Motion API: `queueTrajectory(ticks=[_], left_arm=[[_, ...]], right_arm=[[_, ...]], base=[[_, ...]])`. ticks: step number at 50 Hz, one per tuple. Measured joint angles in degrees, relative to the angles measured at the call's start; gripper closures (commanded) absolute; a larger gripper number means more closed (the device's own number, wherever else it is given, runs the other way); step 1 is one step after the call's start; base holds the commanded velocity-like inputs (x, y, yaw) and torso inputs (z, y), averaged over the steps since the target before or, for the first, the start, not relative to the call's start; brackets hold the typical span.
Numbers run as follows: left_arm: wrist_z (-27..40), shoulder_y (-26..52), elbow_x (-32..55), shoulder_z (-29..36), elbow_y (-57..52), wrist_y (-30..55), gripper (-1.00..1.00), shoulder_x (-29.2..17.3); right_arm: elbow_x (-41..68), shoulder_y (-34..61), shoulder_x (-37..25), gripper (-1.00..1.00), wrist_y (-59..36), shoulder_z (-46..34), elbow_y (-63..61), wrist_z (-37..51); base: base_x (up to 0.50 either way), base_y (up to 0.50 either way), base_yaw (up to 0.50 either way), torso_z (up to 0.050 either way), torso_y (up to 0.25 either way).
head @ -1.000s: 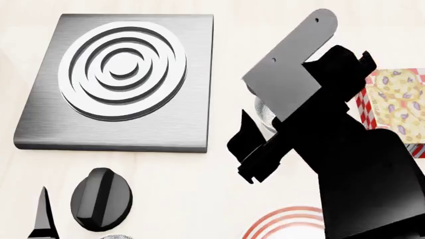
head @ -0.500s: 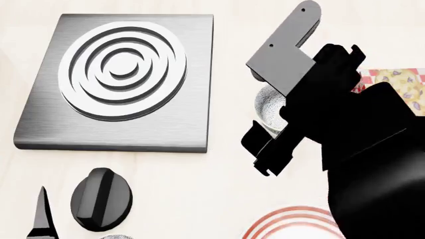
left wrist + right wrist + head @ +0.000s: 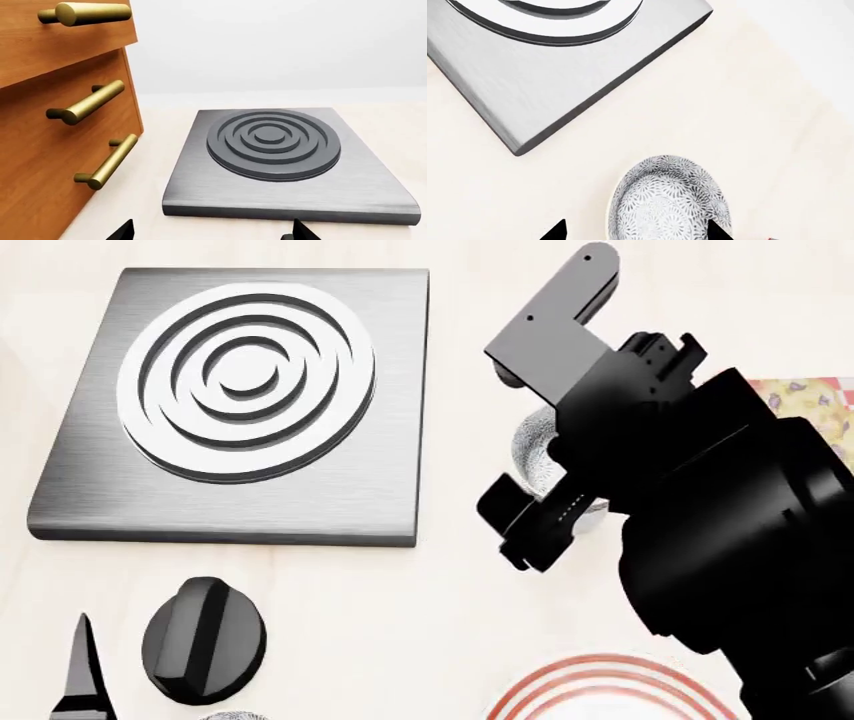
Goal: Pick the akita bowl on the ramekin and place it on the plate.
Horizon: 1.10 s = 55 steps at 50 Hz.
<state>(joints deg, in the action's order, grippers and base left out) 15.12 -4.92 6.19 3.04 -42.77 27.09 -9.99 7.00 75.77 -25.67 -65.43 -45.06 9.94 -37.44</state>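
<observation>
The akita bowl (image 3: 668, 200), white with a dense grey-black pattern, stands upright on the pale counter; in the head view only part of the akita bowl (image 3: 531, 455) shows behind my right arm. The ramekin is hidden under it. My right gripper (image 3: 635, 232) hangs open above the bowl, one fingertip clear of the rim and the other at its edge; the head view shows the right gripper (image 3: 523, 530) just in front of the bowl. The plate (image 3: 587, 685) with red rings peeks in at the near edge. My left gripper (image 3: 212, 231) is open and holds nothing.
A steel burner slab (image 3: 240, 400) with concentric rings lies far left of the bowl. A black knob (image 3: 203, 640) sits near my left finger (image 3: 83, 670). Wooden drawers with brass handles (image 3: 87, 105) stand beside the slab. A patterned box (image 3: 801, 400) lies behind my right arm.
My right arm has swung in and now hides more of the patterned box. Its gripper has shifted slightly over the bowl. The left arm has not moved.
</observation>
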Motion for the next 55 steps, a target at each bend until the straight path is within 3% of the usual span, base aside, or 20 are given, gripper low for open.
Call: queueTrajectory(ticks=[55], left_arm=[[3.3, 0.2, 2.2, 1.7, 0.7, -0.8, -1.0, -2.6]], right_arm=[[-0.6, -6.6, 2.3, -1.0, 8.8, 0.7, 8.7, 5.5]], base=[[0.0, 0.0, 0.0, 0.0, 0.0]])
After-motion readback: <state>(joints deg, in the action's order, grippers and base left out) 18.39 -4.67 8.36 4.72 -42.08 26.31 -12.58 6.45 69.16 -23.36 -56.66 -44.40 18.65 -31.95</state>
